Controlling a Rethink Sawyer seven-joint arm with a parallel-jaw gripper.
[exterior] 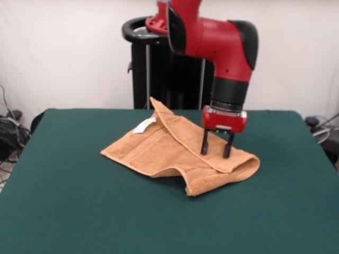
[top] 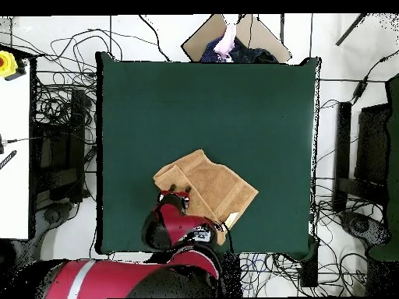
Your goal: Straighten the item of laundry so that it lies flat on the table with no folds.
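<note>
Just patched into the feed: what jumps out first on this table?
The big red and black arm, its gripper open with fingertips down on a rumpled orange-tan terry towel. The towel lies folded over itself near the robot's side of the dark green felt table, one corner poking up beside its white tag.

Glossy red shell on the arm [exterior: 212, 37], rounded and chunky, with a black cap at the elbow end. Below it, a black cylindrical wrist with a thin silvery ring, then a small boxy red block with a pale plate on its face. Two slim black fingers [exterior: 204, 143] make up the hand [exterior: 216, 150]. From overhead, a pale grey stripe crosses the red link.
</note>
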